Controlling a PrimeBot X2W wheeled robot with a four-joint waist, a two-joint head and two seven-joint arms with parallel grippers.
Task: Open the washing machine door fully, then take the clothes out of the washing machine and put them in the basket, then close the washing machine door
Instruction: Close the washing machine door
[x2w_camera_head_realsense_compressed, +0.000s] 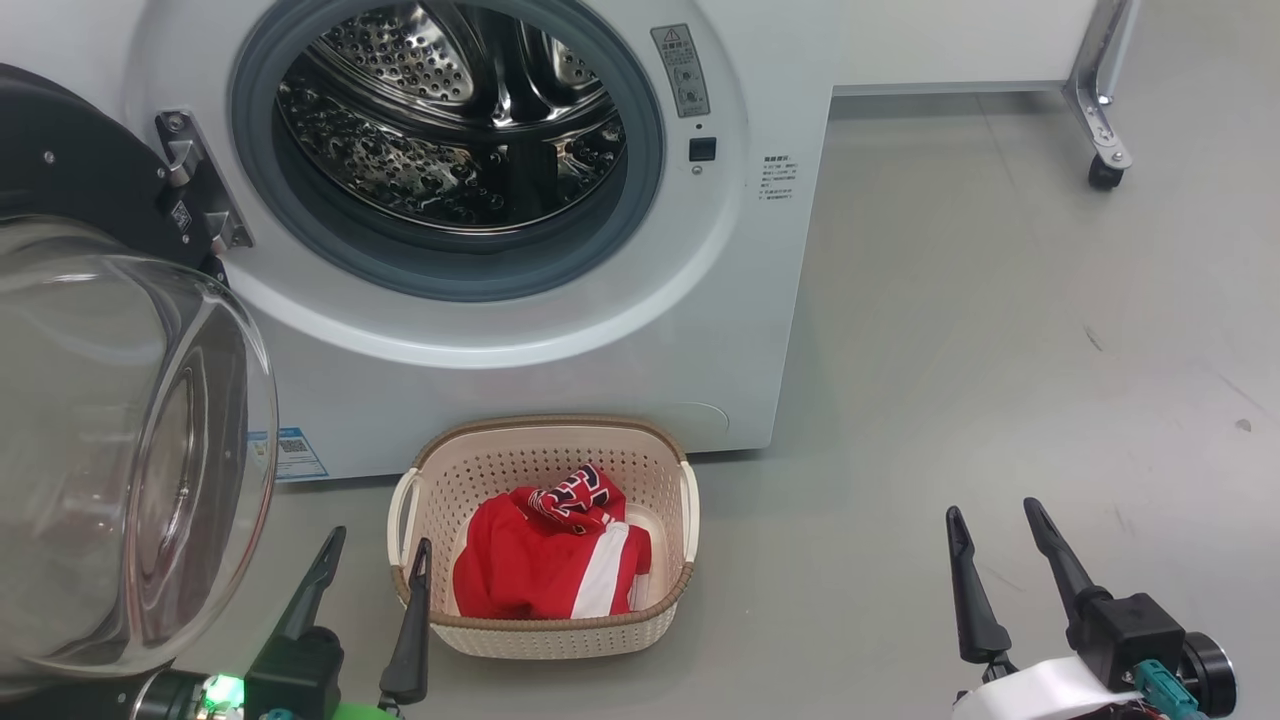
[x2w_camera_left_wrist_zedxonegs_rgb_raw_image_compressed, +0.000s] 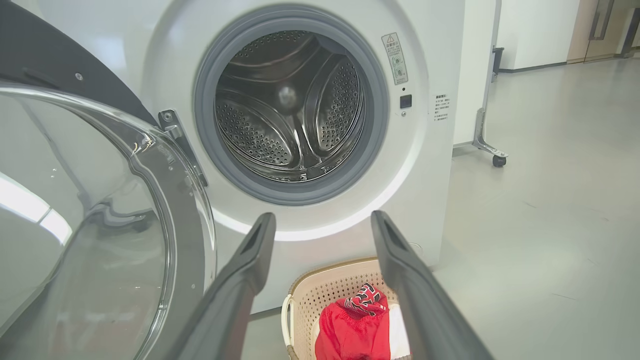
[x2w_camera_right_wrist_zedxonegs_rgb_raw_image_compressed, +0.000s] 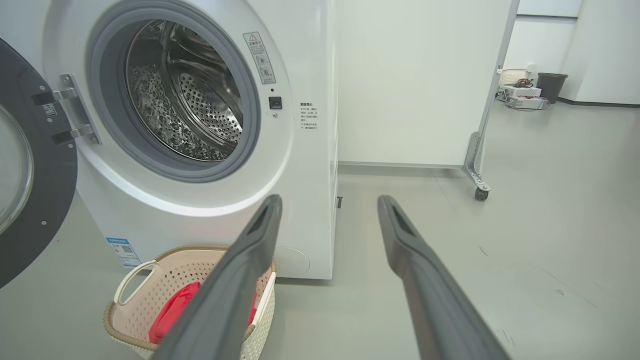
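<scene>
The white washing machine stands with its steel drum bare inside. Its washing machine door hangs swung wide to the left, the glass bowl bulging toward me. On the floor in front sits the cream basket holding the red clothes. My left gripper is open, low at the basket's left front corner, nothing between its fingers. My right gripper is open over bare floor to the right of the basket. The left wrist view looks at the drum, the door, the basket and the clothes.
A white panel on a metal leg with a caster stands behind and right of the machine. Grey floor stretches to the right. A dark bin and boxes sit far off by the wall in the right wrist view.
</scene>
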